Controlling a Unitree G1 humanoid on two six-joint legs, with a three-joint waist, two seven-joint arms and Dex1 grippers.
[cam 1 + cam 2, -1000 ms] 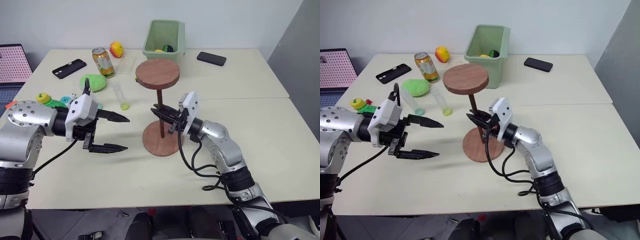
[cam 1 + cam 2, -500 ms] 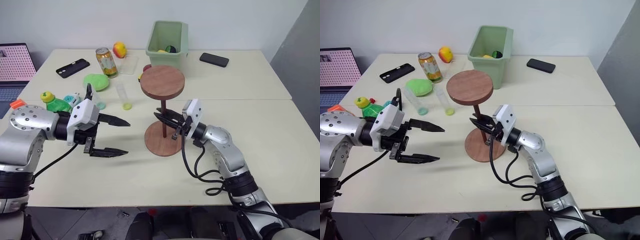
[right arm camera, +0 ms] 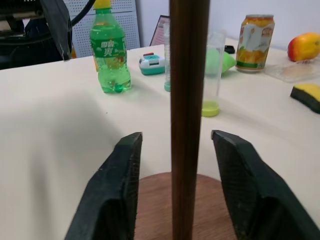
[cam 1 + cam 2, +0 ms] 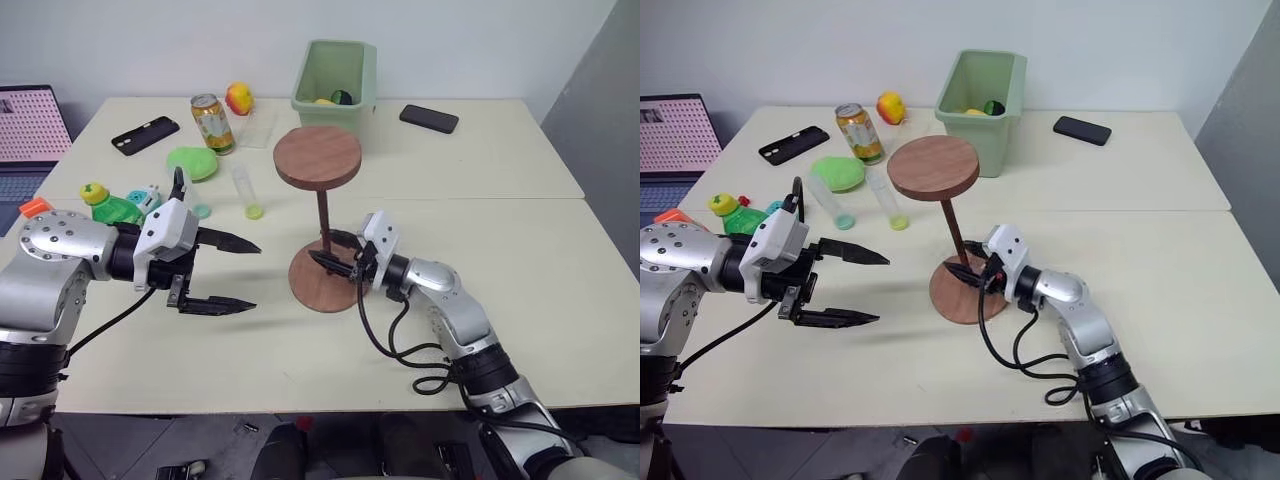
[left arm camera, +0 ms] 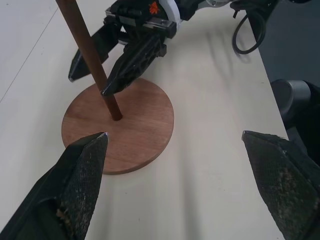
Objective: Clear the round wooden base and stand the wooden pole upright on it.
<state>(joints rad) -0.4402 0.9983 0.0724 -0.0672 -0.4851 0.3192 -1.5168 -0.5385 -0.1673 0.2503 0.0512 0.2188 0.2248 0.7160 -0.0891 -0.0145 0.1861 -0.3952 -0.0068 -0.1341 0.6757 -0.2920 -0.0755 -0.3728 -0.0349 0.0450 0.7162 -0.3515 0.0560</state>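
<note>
The round wooden base (image 4: 312,294) lies flat near the middle of the table. The wooden pole (image 4: 323,214) stands upright in its centre, its fixed disc (image 4: 318,157) at the top. My right gripper (image 4: 326,248) is low at the pole, just above the base, and open. Its fingers (image 3: 121,176) stand on either side of the rod (image 3: 187,120) with a gap on each side. My left gripper (image 4: 255,276) hangs open to the left of the base, holding nothing. The left wrist view shows the base (image 5: 131,131), the rod (image 5: 89,47) and the right gripper (image 5: 90,84).
At the back stand a green bin (image 4: 335,72), a drink can (image 4: 208,122), a fruit (image 4: 237,98) and two black phones (image 4: 145,134) (image 4: 429,118). A green bottle (image 4: 112,205), clear tubes (image 4: 243,188) and a green lump (image 4: 192,162) lie at the left. A laptop (image 4: 30,125) is beyond the table's left edge.
My right gripper has opened off the pole and sunk a little toward the base. The pole, tilted before, now stands straight. The left gripper has kept still.
</note>
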